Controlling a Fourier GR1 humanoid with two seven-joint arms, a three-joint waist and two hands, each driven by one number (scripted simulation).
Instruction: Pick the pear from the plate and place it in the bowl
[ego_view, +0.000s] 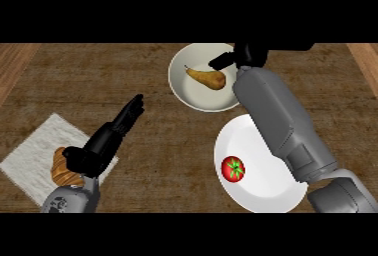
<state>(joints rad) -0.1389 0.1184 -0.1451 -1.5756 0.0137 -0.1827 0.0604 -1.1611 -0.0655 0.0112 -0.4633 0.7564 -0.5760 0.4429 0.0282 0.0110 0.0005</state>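
Since the pear (206, 78) lies in the far bowl (181, 60), placement looks done; right hand (238, 56) beside it holds nothing, fingers' spread unclear; left hand (111, 134) is straight-fingered, empty.

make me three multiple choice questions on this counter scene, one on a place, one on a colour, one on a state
1. Where does the yellow-brown pear lie?
A. in the cream round bowl
B. on the white round plate
C. on the white cloth napkin

2. What colour is the round tomato on the white plate?
A. yellow
B. red with a green stem
C. purple

3. How is the robot's left hand?
A. curled round the pear
B. pinching the napkin
C. open, fingers straight, holding nothing

Answers:
1. A, the pear sits inside the bowl's rim, with the right hand at the bowl's edge.
2. B, its skin is red with a green star on top.
3. C, its straight fingers point over bare wooden counter.
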